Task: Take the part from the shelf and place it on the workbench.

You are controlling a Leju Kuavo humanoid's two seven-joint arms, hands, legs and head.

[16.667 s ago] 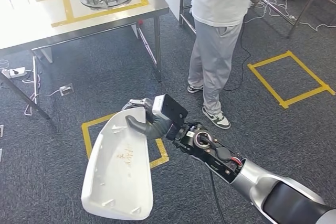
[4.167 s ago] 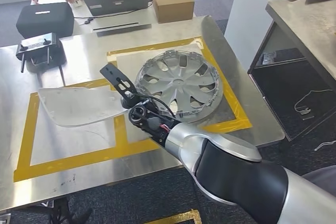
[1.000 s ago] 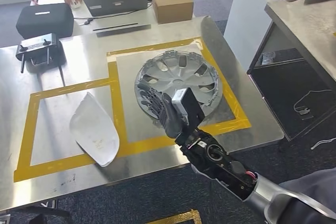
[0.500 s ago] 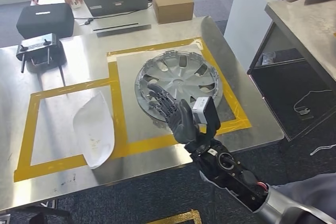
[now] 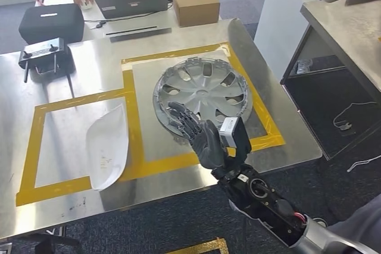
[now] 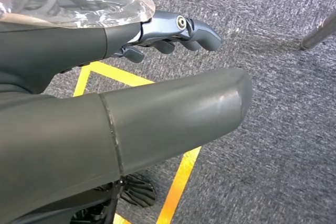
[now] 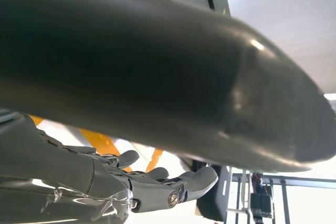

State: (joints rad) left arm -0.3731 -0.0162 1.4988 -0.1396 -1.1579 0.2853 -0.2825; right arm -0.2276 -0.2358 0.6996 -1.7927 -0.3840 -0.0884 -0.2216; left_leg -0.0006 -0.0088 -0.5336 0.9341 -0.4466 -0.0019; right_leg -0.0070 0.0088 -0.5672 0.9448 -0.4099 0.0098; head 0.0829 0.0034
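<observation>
1. Steel table [image 5: 53,203] marked with yellow tape squares [image 5: 134,147] fills the scene.
2. Right hand [image 5: 203,137] hovers over the table's near edge, fingers spread, holding nothing.
3. Just beyond its fingertips lies a silver wheel cover [image 5: 202,93].
4. White part [image 5: 107,153] rests in the left square, well apart.
5. Left hand [image 6: 118,124] hangs above carpet [image 6: 285,103], fingers extended, empty.

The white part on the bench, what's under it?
The white part lies on the steel workbench, across the yellow tape outline. Its shell covers whatever is directly beneath.
</observation>
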